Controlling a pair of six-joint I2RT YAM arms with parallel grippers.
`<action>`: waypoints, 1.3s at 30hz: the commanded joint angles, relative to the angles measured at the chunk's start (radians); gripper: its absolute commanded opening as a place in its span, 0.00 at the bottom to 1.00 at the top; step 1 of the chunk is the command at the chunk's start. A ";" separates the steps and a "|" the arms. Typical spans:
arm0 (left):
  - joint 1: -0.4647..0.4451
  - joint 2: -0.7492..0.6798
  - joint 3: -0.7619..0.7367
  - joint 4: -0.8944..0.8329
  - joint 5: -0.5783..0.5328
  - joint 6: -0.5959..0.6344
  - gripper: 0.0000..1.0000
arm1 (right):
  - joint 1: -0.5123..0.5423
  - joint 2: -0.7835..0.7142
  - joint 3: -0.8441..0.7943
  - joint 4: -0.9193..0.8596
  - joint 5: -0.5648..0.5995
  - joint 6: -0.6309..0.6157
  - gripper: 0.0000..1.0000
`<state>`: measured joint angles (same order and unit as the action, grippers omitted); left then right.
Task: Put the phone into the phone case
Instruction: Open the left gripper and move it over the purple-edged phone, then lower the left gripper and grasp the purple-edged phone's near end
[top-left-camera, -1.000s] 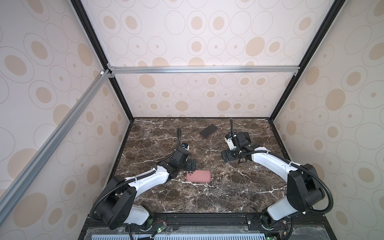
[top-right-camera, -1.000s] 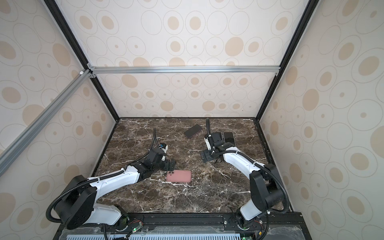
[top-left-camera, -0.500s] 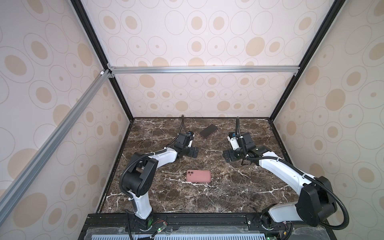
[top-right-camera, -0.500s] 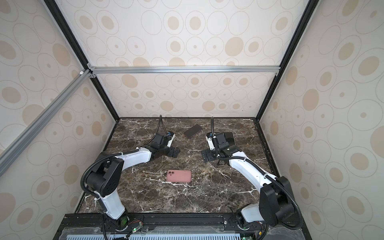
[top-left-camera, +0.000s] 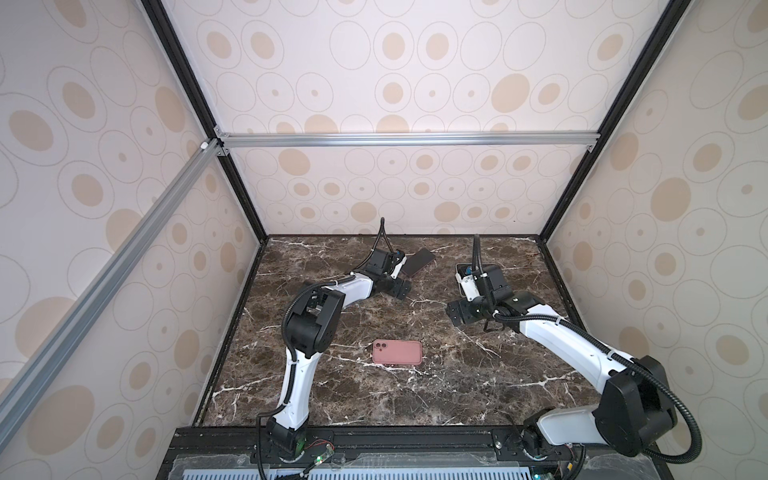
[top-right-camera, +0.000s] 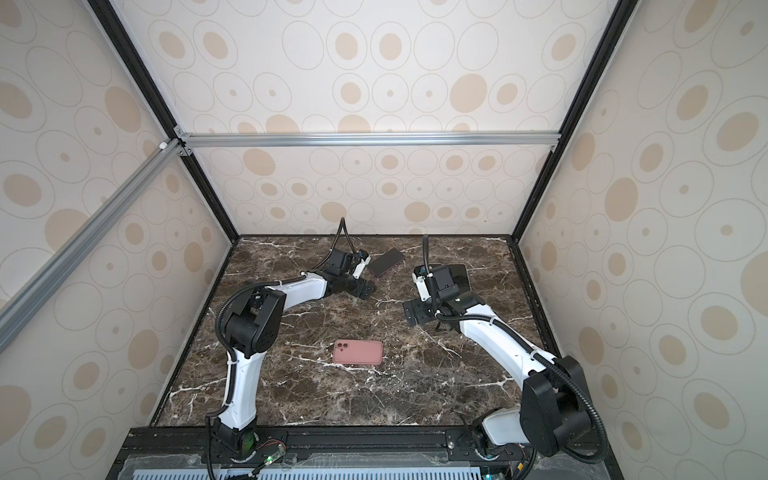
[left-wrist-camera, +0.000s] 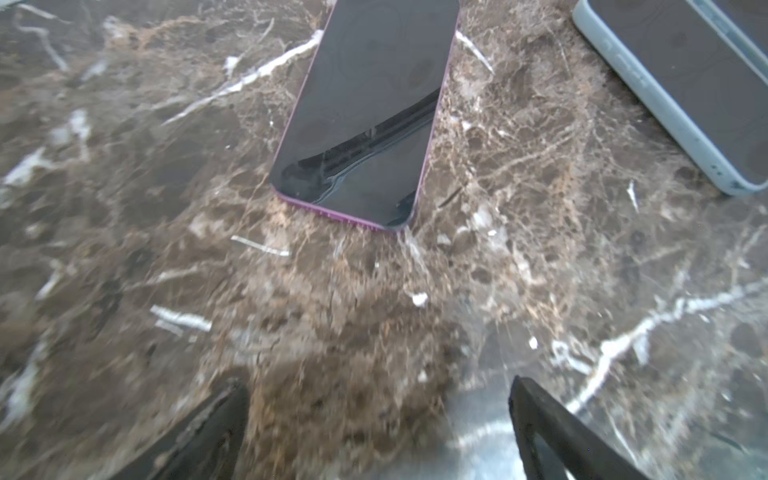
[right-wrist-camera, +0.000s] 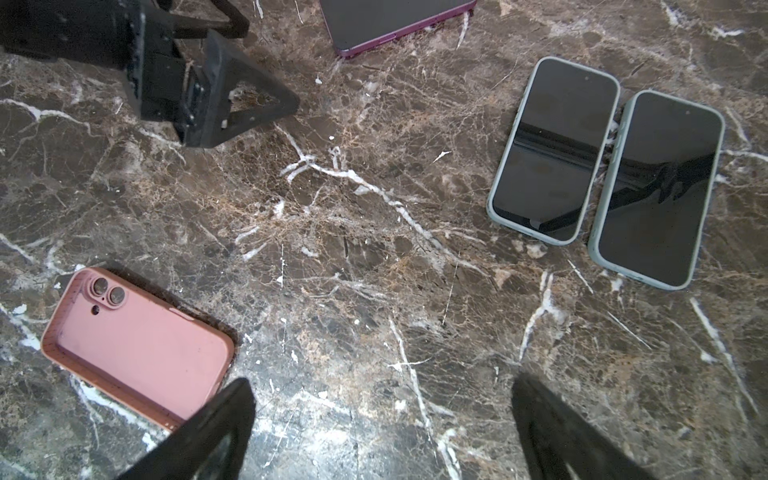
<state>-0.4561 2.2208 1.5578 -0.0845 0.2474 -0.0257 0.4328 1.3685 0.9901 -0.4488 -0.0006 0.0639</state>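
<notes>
Nearest, mid-table: pink phone case (top-left-camera: 397, 352) lying flat, bare marble table (top-left-camera: 457, 386) on all sides, well apart from both arms. Farther back: right gripper (top-left-camera: 457, 314) spread wide, holding nothing, over open marble. Left gripper (top-left-camera: 402, 289) likewise wide and empty, just short of the purple-edged phone (top-left-camera: 417, 262), not touching. Phone flat, screen up, near the back edge; pair of pale-cased phones (right-wrist-camera: 552, 149) side by side toward the right.
</notes>
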 joint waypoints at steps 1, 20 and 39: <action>0.014 0.051 0.099 -0.074 0.030 0.044 0.97 | 0.007 -0.031 -0.021 -0.013 0.006 0.005 0.99; 0.035 0.384 0.624 -0.345 0.027 0.107 1.00 | 0.006 -0.052 -0.036 -0.036 0.046 -0.007 0.99; -0.032 0.464 0.773 -0.504 -0.163 0.260 0.93 | 0.007 -0.049 -0.021 -0.054 0.071 -0.011 0.99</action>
<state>-0.4648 2.6461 2.3276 -0.4744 0.1715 0.1505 0.4328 1.3361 0.9646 -0.4862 0.0574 0.0620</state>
